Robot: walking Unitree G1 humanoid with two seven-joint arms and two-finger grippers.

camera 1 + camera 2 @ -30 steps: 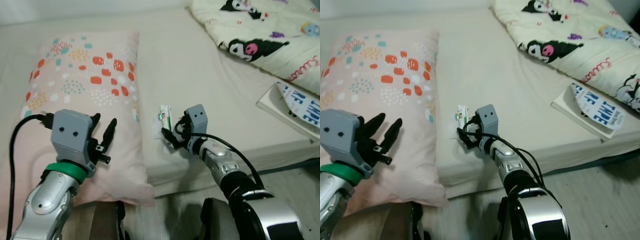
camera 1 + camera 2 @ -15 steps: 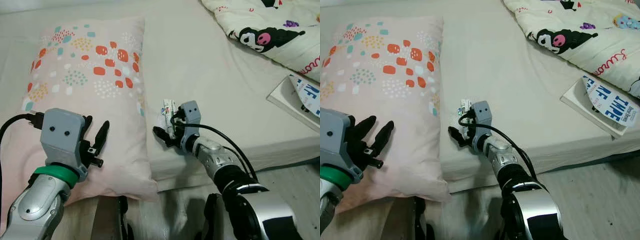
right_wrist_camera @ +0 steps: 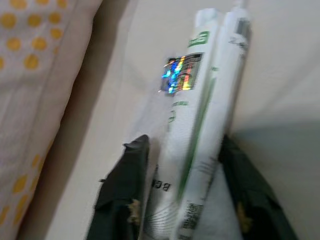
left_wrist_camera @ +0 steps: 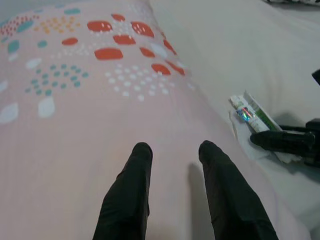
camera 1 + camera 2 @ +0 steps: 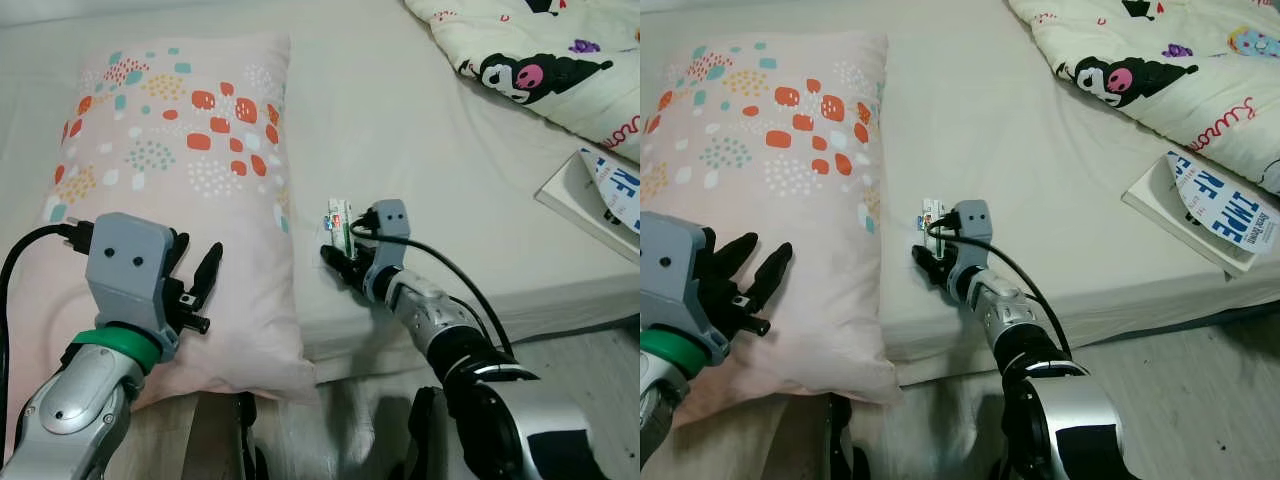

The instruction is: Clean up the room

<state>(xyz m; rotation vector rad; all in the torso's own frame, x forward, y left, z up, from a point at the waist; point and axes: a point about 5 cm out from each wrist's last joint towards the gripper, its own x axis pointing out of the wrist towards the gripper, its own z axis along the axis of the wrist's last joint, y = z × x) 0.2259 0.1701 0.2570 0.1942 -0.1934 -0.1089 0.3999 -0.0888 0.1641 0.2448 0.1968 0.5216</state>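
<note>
- Near the front edge of the cream-sheeted bed (image 5: 400,120), just beside the long side of the pale pink pillow with orange and teal spots (image 5: 170,170), lies a small white-and-green tube pack with a shiny holographic sticker (image 5: 338,217).
- The right gripper (image 3: 182,197) has its black fingers (image 3: 122,190) spread narrowly to either side of the pack's lower end; I cannot tell whether they already press on it.
- The left gripper (image 4: 172,175) hovers over the pillow with its fingers parted, holding nothing.
- To do this step well, I judge the right gripper should close squarely across the pack's narrow width, low enough to catch both tubes without pinching the sheet under them, then lift straight up.
- A cartoon-print blanket (image 5: 540,60) and a white book with blue lettering (image 5: 600,195) lie well apart toward the bed's right edge.
</note>
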